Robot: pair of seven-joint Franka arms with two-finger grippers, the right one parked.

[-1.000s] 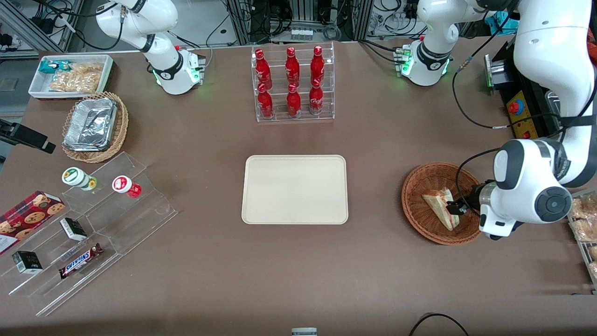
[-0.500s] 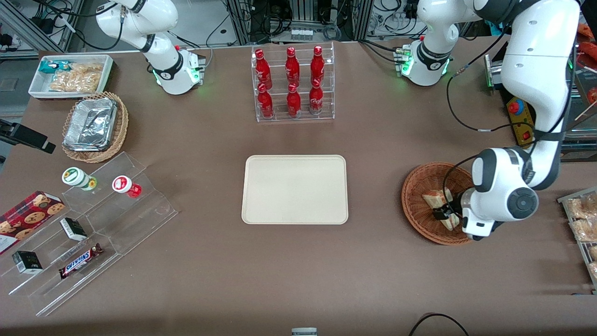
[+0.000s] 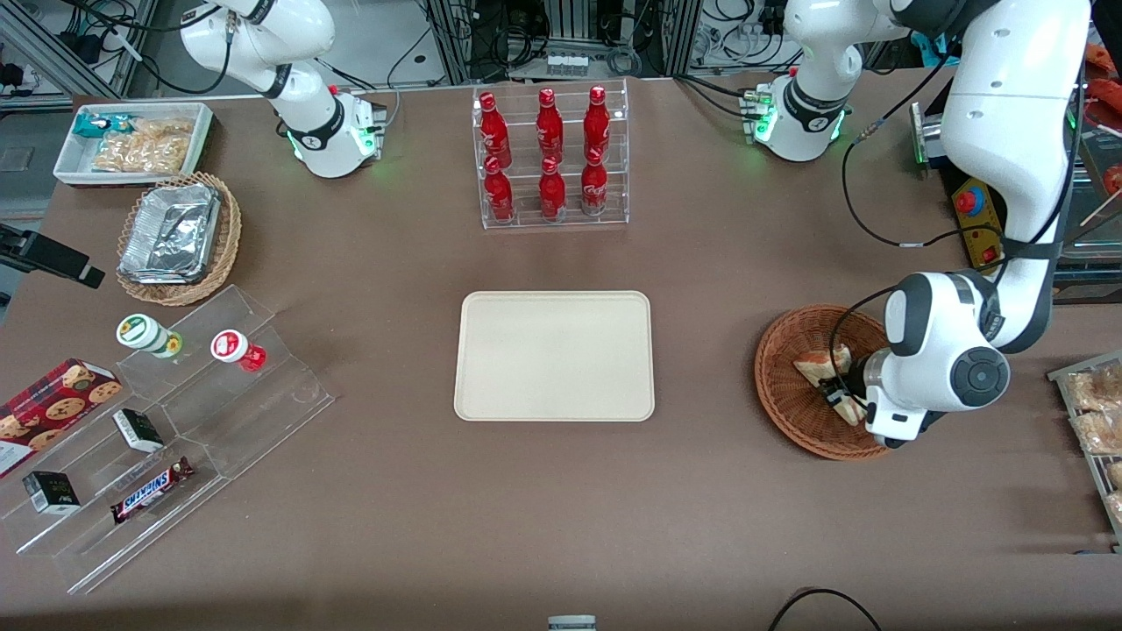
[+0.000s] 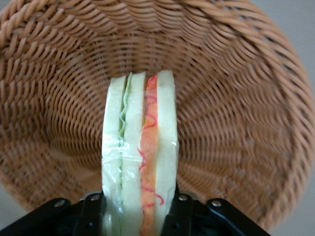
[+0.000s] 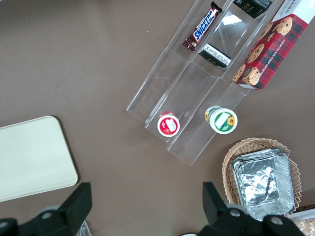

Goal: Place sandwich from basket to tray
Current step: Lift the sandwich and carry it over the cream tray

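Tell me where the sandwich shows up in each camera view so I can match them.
Front view: the sandwich lies in the basket, at the gripper, toward the working arm's end of the table.
Left wrist view: the sandwich stands on edge between the gripper's fingers, filling facing the camera.
Right wrist view: not in it.
Shared landmark: the basket.

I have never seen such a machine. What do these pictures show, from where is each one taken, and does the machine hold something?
Two white robot arms stand at a brown table. One picture looks from the front; two come from cameras on the arms' wrists. The working arm's gripper is down in the reddish wicker basket, its fingers on both sides of the sandwich. The cream tray, mid-table, has nothing on it. Red bottles stand in a clear rack.
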